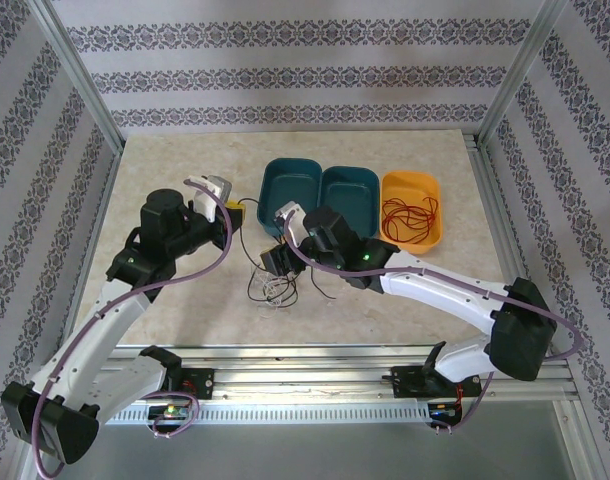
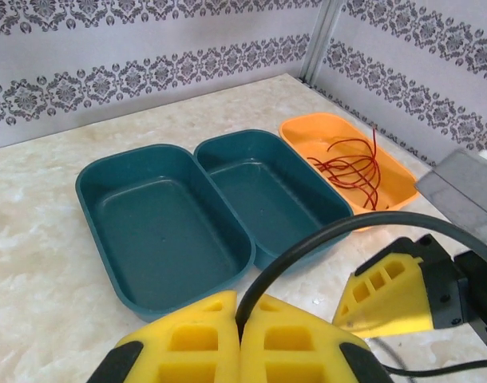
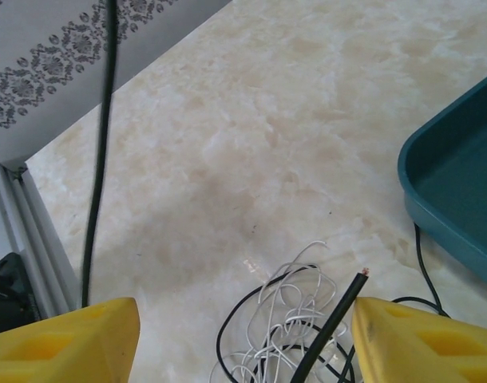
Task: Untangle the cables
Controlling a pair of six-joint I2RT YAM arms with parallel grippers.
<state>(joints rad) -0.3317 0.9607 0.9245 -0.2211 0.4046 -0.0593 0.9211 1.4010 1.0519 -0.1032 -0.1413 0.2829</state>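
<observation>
A tangle of thin white cable and black cable lies on the table between the open fingers of my right gripper, which hangs well above the pile. A thicker black cable end slants up close to its right finger. My left gripper is shut on a black cable that arcs up and to the right; it hovers near the left teal bin. A red cable lies coiled in the orange bin.
Two teal bins stand side by side beyond the grippers, with the orange bin to their right. The metal frame rail runs along the near table edge. Patterned walls close in the back and sides.
</observation>
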